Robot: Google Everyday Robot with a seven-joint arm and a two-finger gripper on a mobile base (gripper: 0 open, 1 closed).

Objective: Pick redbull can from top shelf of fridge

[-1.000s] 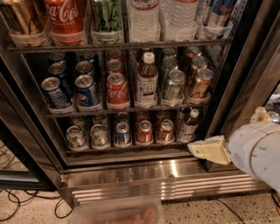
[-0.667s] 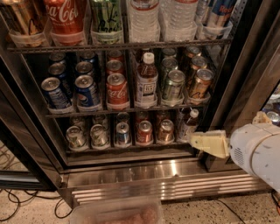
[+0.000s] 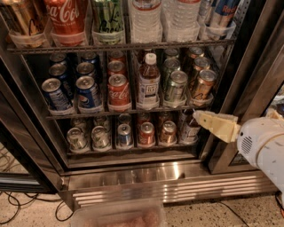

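Observation:
The redbull can (image 3: pixel 220 12), silver and blue, stands in a clear bin at the far right of the top shelf (image 3: pixel 120 46); its upper part is cut off by the frame edge. The fridge (image 3: pixel 250 84) is open, with wire racks of drinks and a shiny steel base grille (image 3: pixel 177 186). My gripper (image 3: pixel 198 117), cream-coloured on a white arm, comes in from the right. It hangs in front of the fridge's right side, at the level between the middle and bottom racks, well below the can. It holds nothing that I can see.
The top shelf also holds a Coca-Cola can (image 3: pixel 66 17), a green drink (image 3: pixel 108 20) and water bottles (image 3: pixel 146 20). Pepsi cans (image 3: pixel 88 93), a red Coca-Cola can (image 3: pixel 119 91) and a white-capped bottle (image 3: pixel 148 82) fill the middle rack. Cables (image 3: pixel 17 208) lie on the floor at left.
My gripper has turned and shifted from beside the bottom rack to just under the middle rack's right end. The drinks have not moved.

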